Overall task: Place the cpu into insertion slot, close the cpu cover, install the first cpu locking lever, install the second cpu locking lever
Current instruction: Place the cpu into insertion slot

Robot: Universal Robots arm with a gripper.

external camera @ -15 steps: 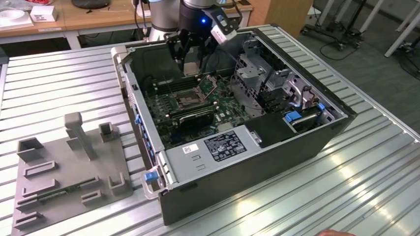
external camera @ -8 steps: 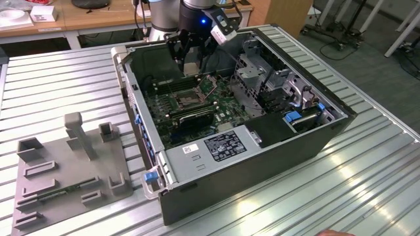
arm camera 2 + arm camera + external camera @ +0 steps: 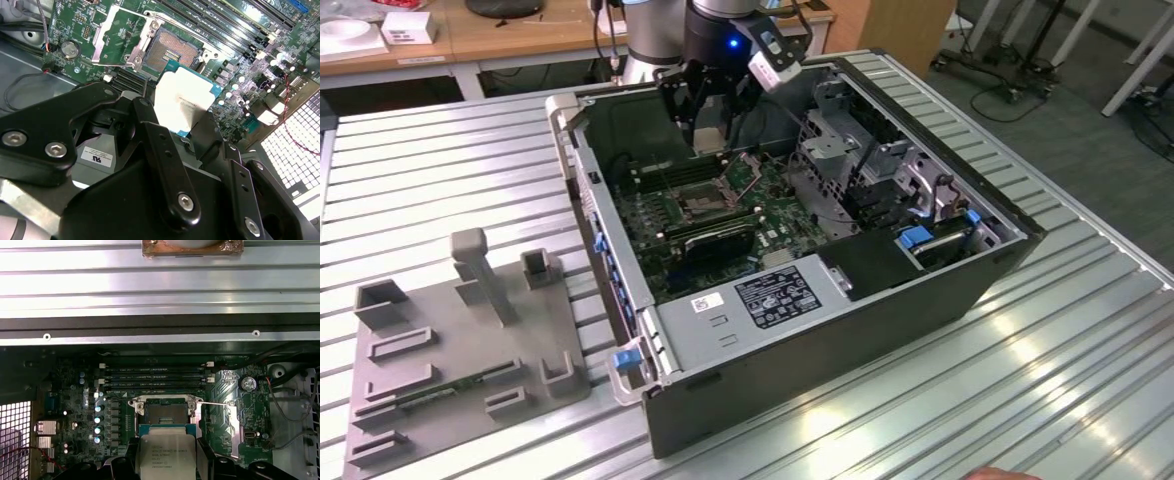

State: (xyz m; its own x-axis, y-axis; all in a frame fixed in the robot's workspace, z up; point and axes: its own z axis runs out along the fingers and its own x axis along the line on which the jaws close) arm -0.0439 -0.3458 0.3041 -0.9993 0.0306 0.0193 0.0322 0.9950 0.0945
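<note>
My gripper (image 3: 707, 128) hangs inside the open computer case (image 3: 961, 290), shut on the cpu (image 3: 707, 138). In both wrist views the cpu (image 3: 182, 97) (image 3: 167, 455) is a flat square chip with a silvery top, pinched at two opposite edges between the black fingers (image 3: 150, 135) (image 3: 205, 457). It hovers above the motherboard, just to one side of the insertion slot (image 3: 172, 49) (image 3: 162, 414), which lies bare with its contact field exposed. The cpu cover (image 3: 111, 39) (image 3: 232, 427) is swung open beside the socket. A thin locking lever (image 3: 215, 403) stands raised.
Memory slots (image 3: 155, 376) run alongside the socket, and a row of capacitors (image 3: 98, 417) stands next to it. Drive cages (image 3: 854, 160) and a power supply (image 3: 761, 300) crowd the case interior. A grey fixture tray (image 3: 454, 340) sits on the slatted metal table at the exterior view's left.
</note>
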